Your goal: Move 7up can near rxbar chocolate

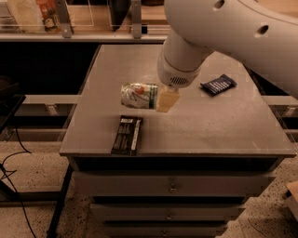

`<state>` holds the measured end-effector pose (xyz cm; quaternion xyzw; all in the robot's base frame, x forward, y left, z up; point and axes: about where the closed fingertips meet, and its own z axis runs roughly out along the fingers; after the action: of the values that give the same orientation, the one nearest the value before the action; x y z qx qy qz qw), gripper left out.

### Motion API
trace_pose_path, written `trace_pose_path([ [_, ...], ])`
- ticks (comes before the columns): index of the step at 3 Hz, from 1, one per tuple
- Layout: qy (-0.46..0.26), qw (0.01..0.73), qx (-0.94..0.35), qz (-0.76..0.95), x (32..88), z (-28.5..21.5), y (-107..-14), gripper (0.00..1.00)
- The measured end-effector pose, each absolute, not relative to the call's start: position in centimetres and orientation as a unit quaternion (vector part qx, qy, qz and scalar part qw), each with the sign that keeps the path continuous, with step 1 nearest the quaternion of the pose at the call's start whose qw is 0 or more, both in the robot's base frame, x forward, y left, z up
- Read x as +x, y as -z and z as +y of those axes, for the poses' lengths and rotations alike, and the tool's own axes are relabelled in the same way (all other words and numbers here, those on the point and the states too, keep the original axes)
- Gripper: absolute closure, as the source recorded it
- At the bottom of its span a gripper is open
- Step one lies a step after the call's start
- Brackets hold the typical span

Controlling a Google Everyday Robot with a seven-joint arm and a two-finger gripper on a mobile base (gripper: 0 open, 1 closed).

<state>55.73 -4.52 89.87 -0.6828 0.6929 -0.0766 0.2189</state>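
The 7up can [138,95] is a silvery-white can with green and red markings, held on its side in the air above the grey table [214,125]. My gripper [160,99] is shut on the can's right end, with one pale finger [166,100] showing. The rxbar chocolate [127,135], a long dark bar with white text, lies near the table's front left edge, just below and in front of the can. My white arm [223,32] reaches in from the upper right.
A shorter dark blue packet [218,84] lies on the table's right side. Drawers [172,186] sit under the tabletop. A shelf with bottles [32,14] runs along the back. Cables [14,162] lie on the floor at left.
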Motion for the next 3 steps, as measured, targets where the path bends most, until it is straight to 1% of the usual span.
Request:
trace_pose_path([
  [1,0.069,0.209,-0.694,0.685,54.0,-2.6,-88.9,0.87],
  [2,0.065,0.209,-0.698,0.682,54.3,-1.6,-88.5,0.87],
  [3,0.064,0.205,-0.700,0.682,56.5,-1.1,-87.7,0.87],
])
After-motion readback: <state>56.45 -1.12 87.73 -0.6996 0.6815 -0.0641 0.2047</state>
